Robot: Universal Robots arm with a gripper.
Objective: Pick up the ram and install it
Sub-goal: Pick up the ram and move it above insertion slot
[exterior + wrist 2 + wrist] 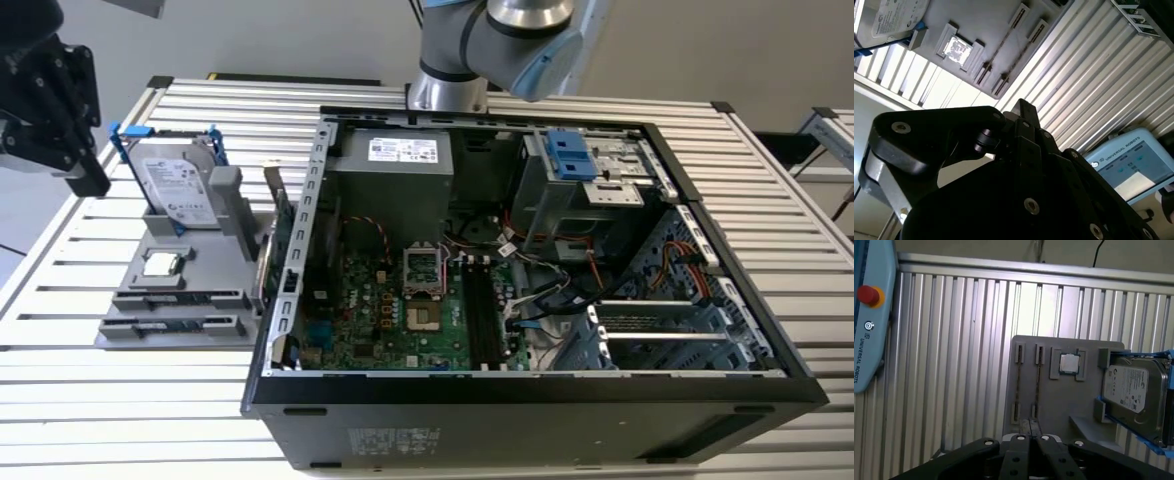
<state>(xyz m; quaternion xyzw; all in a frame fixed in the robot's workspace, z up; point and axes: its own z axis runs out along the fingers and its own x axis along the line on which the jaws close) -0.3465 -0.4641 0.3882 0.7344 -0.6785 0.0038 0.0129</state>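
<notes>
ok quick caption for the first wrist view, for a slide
Gripper hovering over the grey holder with two ram sticks, a processor chip and a hard drive.

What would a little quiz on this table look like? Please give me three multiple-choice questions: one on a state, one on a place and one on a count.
1. The black metal computer case is:
A. closed
B. open, its green motherboard showing
C. wrapped in foil

2. The silver hard drive in a blue frame stands:
A. on the grey plastic tray
B. inside the case
C. on the floor

3. How many long, thin circuit-board ram sticks sit in the tray's slots?
A. one
B. five
C. two

Answers:
1 B: the exterior view looks straight into the case.
2 A: the drive stands upright on the tray beside the case.
3 C: the first wrist view shows two sticks side by side.
</notes>
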